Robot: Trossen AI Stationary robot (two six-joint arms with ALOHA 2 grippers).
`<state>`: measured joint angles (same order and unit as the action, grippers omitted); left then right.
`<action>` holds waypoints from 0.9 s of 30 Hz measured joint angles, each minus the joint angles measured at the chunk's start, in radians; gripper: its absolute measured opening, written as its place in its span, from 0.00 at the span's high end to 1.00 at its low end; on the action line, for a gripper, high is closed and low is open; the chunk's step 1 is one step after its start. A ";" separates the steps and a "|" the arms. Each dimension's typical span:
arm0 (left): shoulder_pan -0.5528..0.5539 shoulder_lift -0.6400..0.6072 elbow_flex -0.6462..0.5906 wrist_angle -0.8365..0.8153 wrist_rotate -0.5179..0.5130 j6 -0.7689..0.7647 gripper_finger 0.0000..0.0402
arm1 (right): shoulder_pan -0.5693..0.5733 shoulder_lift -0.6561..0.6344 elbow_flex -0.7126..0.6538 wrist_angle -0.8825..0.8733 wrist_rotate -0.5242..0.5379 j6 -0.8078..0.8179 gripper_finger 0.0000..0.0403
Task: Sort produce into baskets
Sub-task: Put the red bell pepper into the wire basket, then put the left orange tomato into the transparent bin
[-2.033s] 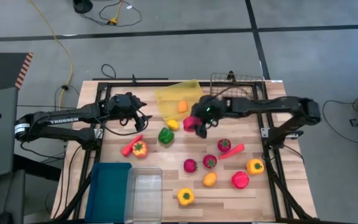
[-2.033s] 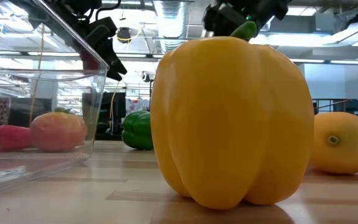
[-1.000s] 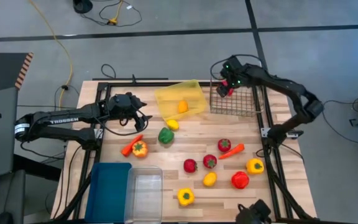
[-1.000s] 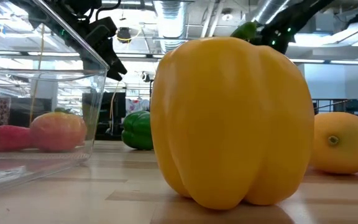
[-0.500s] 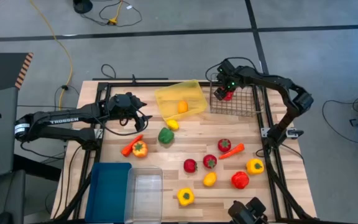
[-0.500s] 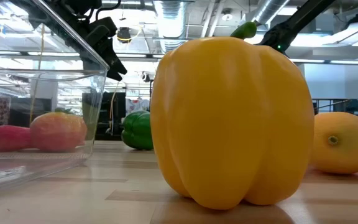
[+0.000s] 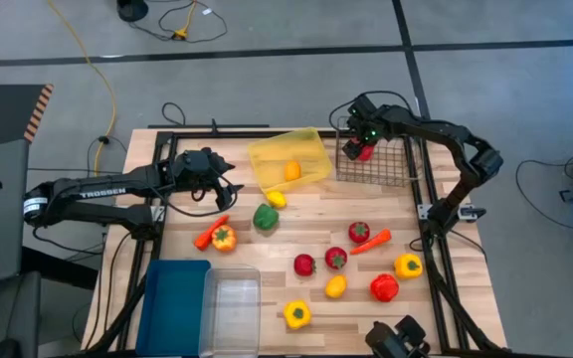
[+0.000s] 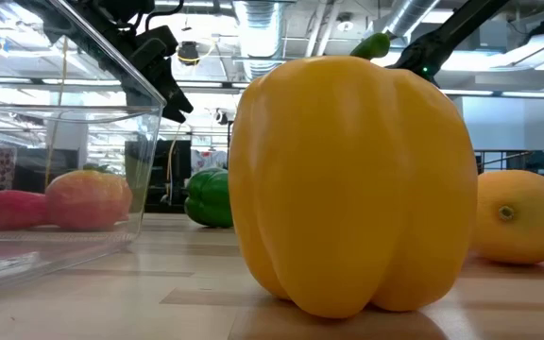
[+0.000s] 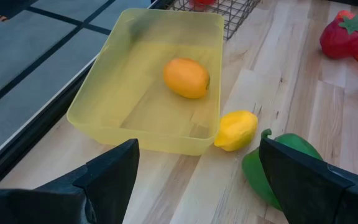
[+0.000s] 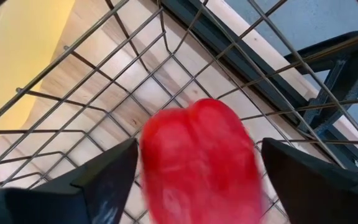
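My right gripper (image 10: pixel 201 180) hangs open over the black wire basket (image 7: pixel 386 164) at the table's far right, pointing steeply down. A red pepper (image 10: pixel 197 155) is between its fingers, blurred, above the basket's mesh floor. My left gripper (image 9: pixel 197 180) waits open above the far left of the table, beside the yellow tray (image 9: pixel 148 81), which holds an orange lemon (image 9: pixel 186 78). A yellow lemon (image 9: pixel 235 129) and a green pepper (image 9: pixel 278 168) lie on the wood by the tray's near side. My right gripper has a finger on each side of the red pepper (image 10: pixel 166 162), coming from above. I cannot tell whether the fingers touch it.
More produce lies on the table's near right half: tomatoes (image 7: pixel 358 232), a carrot (image 7: pixel 374 242), peppers (image 7: pixel 385 287) and a lemon (image 7: pixel 335 286). A carrot (image 7: pixel 207 235) and an orange pepper (image 7: pixel 224 238) lie near left. A blue bin (image 7: pixel 172 298) and a clear bin (image 7: pixel 232 303) stand at the near edge.
My right gripper has come down over the wire basket with the red pepper and tipped a little steeper; over the last half second it has stayed in place.
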<state>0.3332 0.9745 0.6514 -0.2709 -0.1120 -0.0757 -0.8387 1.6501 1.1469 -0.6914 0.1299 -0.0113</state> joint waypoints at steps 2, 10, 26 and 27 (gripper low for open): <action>0.000 0.000 0.000 0.000 0.000 0.000 0.20 | 0.000 0.000 0.000 0.000 0.000 0.000 0.03; 0.000 0.000 0.000 0.000 0.000 0.000 0.20 | 0.000 0.000 0.000 0.000 0.000 0.003 0.03; 0.000 0.000 0.000 0.000 0.000 0.000 0.20 | 0.034 -0.096 0.131 -0.141 0.003 0.003 0.02; 0.000 0.000 0.000 0.000 0.000 0.000 0.20 | 0.042 -0.116 0.137 -0.139 0.003 0.003 0.02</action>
<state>0.3328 0.9745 0.6514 -0.2710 -0.1118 -0.0759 -0.7964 1.5343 1.2841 -0.8303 0.1326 -0.0084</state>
